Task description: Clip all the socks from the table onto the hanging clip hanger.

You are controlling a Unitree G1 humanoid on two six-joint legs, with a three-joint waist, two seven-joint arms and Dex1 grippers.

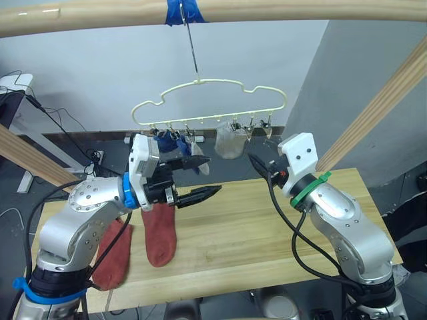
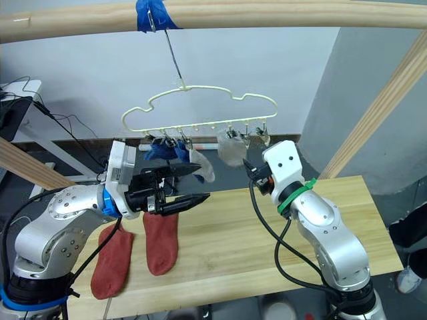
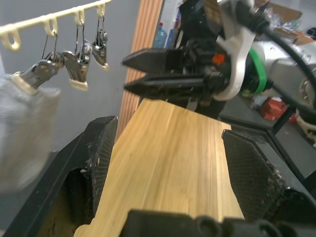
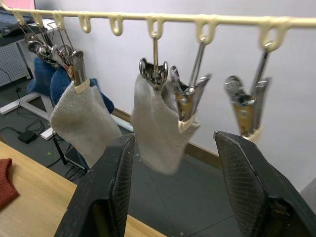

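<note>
Two rust-red socks lie flat on the table (image 1: 267,233) at its left end, one (image 1: 160,235) beside the other (image 1: 113,255). The cream clip hanger (image 1: 207,100) hangs from the top pole above the table's far edge. Blue socks (image 1: 170,143) are clipped at its left. Two light grey socks (image 4: 86,123) (image 4: 158,128) hang further right, with free clips (image 4: 247,108) beyond them. My left gripper (image 1: 212,175) is open and empty, above the table just past the red socks. Just below the hanger's right clips, my right gripper (image 4: 173,138) is open and empty, facing the grey socks.
A round wooden pole (image 1: 280,10) runs across the top, with blue tape (image 1: 183,10) holding the hanger's hook. Slanted poles stand at the right (image 1: 380,107) and left (image 1: 27,157). The table's middle and right are bare wood. Cables lie on the floor behind.
</note>
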